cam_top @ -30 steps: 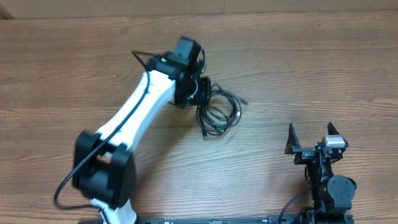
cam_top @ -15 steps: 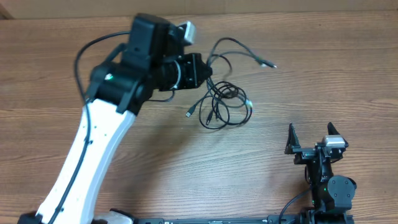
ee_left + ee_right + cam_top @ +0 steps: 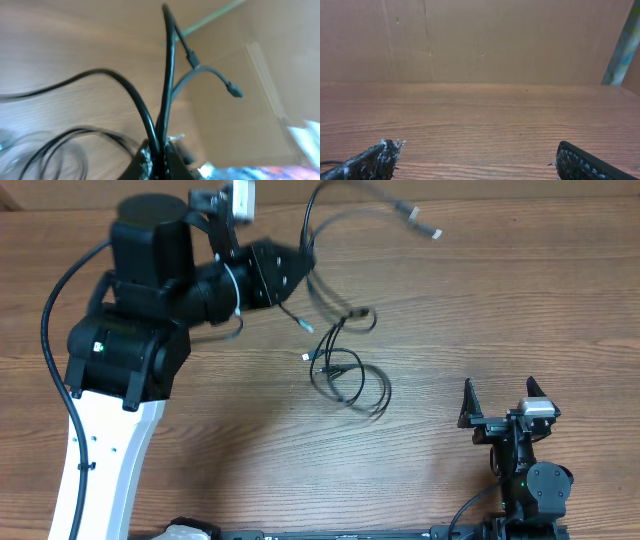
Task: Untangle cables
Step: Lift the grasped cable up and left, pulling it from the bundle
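The left hand [image 3: 303, 260] hangs high above the brown wooden bench [image 3: 520, 290], near its far edge. Its two fingers [image 3: 142, 167] are pressed together on the thin black flexible cables [image 3: 340, 375], and several strands pass between them. From this pinch two cable ends reach out to the right in the air, one with a small silvery plug [image 3: 433, 232]. The other loops hang down, blurred, over the middle of the bench; I cannot tell if they touch it. The right hand [image 3: 500, 390] is near the front right corner, well apart from the cables, with its fingers spread wide and holding nothing.
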Action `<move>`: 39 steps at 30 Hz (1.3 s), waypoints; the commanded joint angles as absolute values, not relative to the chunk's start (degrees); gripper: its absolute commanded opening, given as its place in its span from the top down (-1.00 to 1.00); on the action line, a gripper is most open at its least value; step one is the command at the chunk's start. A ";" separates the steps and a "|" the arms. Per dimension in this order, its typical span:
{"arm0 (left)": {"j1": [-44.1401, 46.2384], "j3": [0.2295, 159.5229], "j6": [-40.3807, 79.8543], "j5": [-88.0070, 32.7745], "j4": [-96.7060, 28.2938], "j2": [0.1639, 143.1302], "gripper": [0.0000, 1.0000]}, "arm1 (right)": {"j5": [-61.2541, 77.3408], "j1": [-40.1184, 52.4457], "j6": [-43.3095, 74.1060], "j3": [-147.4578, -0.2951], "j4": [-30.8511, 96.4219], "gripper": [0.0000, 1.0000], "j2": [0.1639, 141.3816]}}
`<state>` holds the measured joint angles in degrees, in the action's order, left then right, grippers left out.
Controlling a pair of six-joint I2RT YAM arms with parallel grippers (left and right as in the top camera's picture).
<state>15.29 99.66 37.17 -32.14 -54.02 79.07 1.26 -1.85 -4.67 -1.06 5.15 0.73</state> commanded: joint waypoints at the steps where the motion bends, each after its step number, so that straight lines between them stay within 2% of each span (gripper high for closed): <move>1: 15.88 100.22 34.50 -10.85 -61.45 80.77 0.90 | 1.34 -1.89 -4.34 -0.47 4.82 -1.00 0.16; 3: 15.94 100.22 34.74 -3.18 -66.41 82.50 0.86 | 1.34 -1.89 -4.34 -0.47 4.82 -1.00 0.16; 8: 15.55 100.29 34.65 -7.77 -65.69 83.83 0.69 | 1.34 -1.89 -4.34 -0.47 4.82 -1.00 0.16; 11: 14.41 101.86 33.30 -10.74 -62.76 83.33 0.35 | 1.34 -1.89 -4.34 -0.47 4.82 -1.00 0.16; 12: 14.09 102.89 32.93 -10.35 -62.81 83.22 0.15 | 1.34 -1.89 -4.34 -0.47 4.82 -0.99 0.16; 13: 13.72 104.36 31.31 -9.02 -63.22 83.11 -0.21 | 1.34 -1.89 -4.34 -0.47 4.82 -1.00 0.16; 14: 13.52 105.43 30.20 -6.66 -64.31 83.13 -0.46 | 1.34 -1.89 -4.34 -0.47 4.82 -1.00 0.16; 18: 14.00 106.63 30.46 8.40 -71.96 83.22 -0.60 | 1.34 -1.89 -4.34 -0.47 4.82 -1.00 0.16; 19: 14.09 106.26 30.44 9.41 -73.69 83.53 -0.68 | 1.34 -1.89 -4.34 -0.47 4.82 -1.00 0.16; 21: 14.22 105.45 30.41 8.88 -77.36 84.23 -0.99 | 1.34 -1.89 -4.34 -0.47 4.82 -1.00 0.16; 25: 14.33 103.33 30.22 3.64 -81.52 86.98 -0.99 | 1.34 -1.89 -4.34 -0.47 4.82 -1.00 0.16; 29: 14.37 102.04 23.83 -6.00 -82.06 92.07 -0.99 | 1.34 -1.89 -4.34 -0.47 4.82 -1.00 0.16; 36: 15.51 101.93 29.23 -7.55 -80.60 103.79 -1.00 | 1.34 -1.89 -4.34 -0.47 4.82 -1.00 0.16; 39: 16.64 101.93 30.24 -7.31 -77.78 108.25 -0.94 | 1.34 -1.89 -4.34 -0.47 4.82 -1.00 0.16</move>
